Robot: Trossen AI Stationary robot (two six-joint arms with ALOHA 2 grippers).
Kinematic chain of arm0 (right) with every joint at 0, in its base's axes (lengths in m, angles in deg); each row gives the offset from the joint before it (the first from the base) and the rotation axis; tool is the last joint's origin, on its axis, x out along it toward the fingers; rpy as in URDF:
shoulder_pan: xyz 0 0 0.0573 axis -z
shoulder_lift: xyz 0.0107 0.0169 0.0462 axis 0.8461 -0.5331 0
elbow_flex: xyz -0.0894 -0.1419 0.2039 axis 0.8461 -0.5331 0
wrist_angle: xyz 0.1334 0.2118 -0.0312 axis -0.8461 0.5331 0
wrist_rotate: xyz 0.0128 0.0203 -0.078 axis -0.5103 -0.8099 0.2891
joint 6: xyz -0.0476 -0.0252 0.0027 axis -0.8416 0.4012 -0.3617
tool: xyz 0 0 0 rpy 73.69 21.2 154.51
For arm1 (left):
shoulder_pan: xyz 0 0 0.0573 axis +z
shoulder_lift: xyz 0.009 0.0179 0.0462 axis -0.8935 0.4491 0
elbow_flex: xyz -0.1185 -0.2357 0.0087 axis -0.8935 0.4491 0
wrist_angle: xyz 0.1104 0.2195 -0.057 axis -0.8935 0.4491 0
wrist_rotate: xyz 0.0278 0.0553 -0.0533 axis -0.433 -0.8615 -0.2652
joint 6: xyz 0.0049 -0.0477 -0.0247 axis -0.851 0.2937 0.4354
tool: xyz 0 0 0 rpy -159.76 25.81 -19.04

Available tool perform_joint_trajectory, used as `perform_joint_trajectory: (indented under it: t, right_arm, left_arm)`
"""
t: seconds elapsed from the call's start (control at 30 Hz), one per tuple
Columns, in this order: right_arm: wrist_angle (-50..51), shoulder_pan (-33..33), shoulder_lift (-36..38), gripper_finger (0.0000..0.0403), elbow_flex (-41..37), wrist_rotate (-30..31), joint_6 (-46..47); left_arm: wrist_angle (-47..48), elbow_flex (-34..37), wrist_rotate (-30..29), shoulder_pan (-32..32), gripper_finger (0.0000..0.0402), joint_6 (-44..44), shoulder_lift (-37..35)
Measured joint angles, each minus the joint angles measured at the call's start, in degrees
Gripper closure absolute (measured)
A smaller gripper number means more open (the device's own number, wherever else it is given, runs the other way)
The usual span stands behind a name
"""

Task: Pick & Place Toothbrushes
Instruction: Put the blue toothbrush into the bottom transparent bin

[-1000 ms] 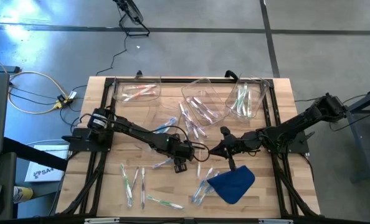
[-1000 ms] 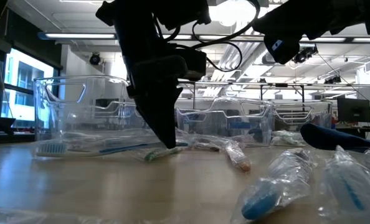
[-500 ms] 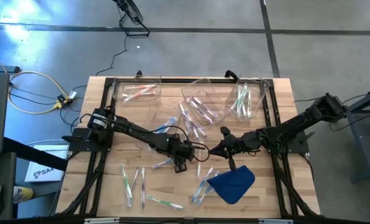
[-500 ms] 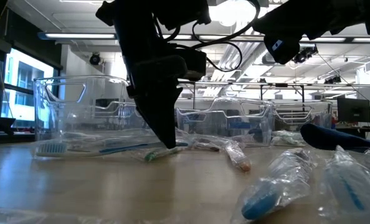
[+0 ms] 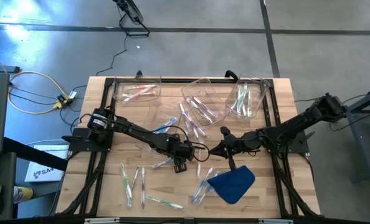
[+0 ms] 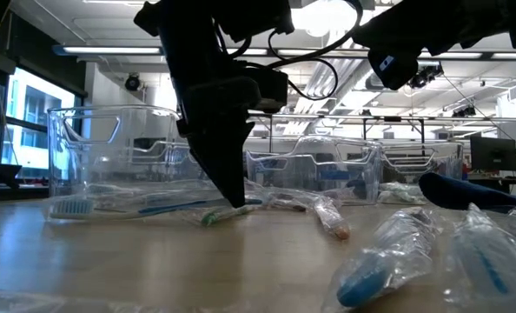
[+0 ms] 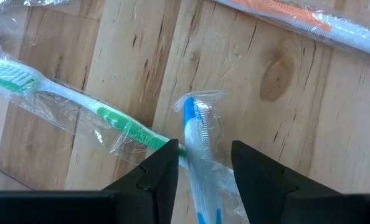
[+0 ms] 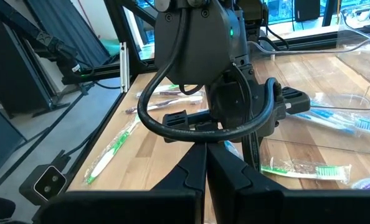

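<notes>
Nothing has shifted over the last second: the left hand (image 7: pixel 203 163) hangs motionless, fingertips down at the wooden table (image 5: pixel 110 186), fingers apart, straddling a blue-handled toothbrush in a clear plastic wrapper (image 7: pixel 196 134). That stillness suggests the grasp has not yet been closed, so this brush has yet to be lifted. A green-and-white wrapped toothbrush (image 7: pixel 79 102) lies slantwise just beyond the fingertips, passing under the blue one. The right hand (image 5: pixel 224 147) waits close opposite, fingers pressed together and empty, beside a smooth dark blue piece (image 5: pixel 233 183). Further brushes lie scattered around both hands and in the clear plastic bins (image 5: pixel 203 99) beyond them. Whether the fingertips touch the wrapper is hidden; the blue brush's handle end is cut off.
</notes>
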Motion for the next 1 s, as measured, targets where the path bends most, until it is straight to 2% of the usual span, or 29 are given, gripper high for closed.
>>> perform_joint_trajectory:
  t: [0.63, 1.0]
  right_arm:
    - [0.00, 0.01, 0.00, 0.0399, 0.00, 0.00, 0.02]
    - [-0.02, 0.00, 0.00, 0.0399, 0.00, -0.02, 0.02]
  left_arm:
    - [-0.02, 0.00, 0.12, 0.00, 0.0263, -0.01, 0.04]
    - [-0.21, 0.04, 0.33, 0.02, 0.0356, -1.09, 0.07]
